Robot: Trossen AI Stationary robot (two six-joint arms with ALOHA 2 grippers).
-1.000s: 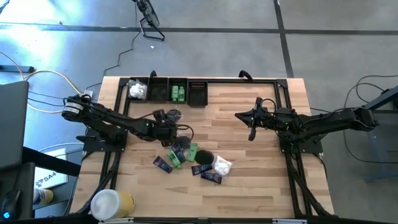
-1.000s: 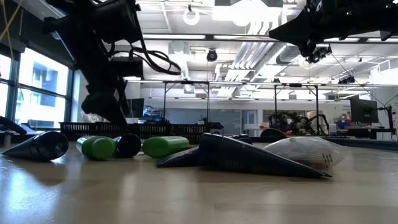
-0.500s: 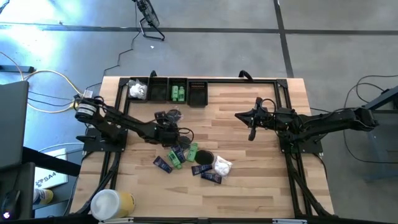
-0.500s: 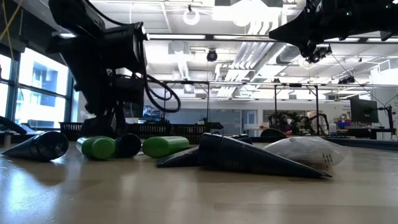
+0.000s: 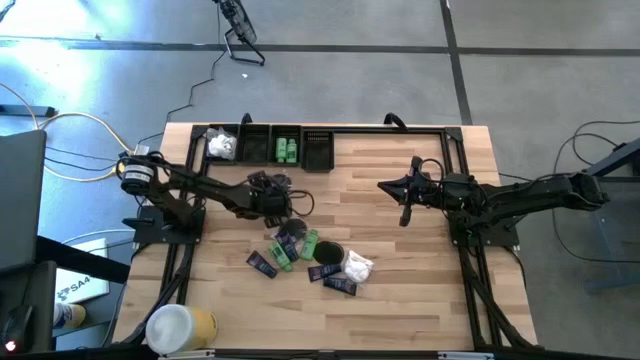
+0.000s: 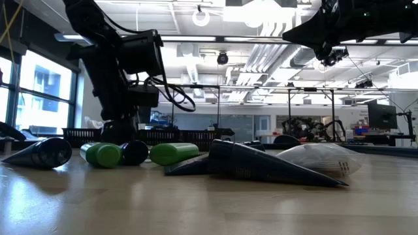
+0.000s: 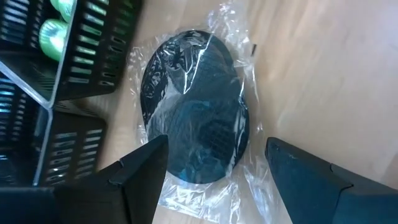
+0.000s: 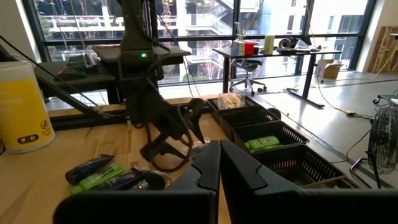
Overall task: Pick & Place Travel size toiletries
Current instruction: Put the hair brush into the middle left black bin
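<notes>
My left pincer [image 7: 208,168] hangs spread wide, a plastic-wrapped black disc [image 7: 193,118] lying between my fingers; black basket compartments [image 7: 74,68] sit just beyond. My right pincer [image 8: 219,163] stays pressed closed, holding nothing.

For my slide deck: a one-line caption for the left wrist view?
Left tool, open, straddles a plastic-wrapped black disc lying on the wooden table beside black bins.

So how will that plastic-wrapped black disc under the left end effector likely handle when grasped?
The black disc looks flat and rigid, probably light. Its loose, crinkled clear wrap may slip or bunch between the open left end effector fingers. Lying flat, it seems unlikely to roll.
</notes>
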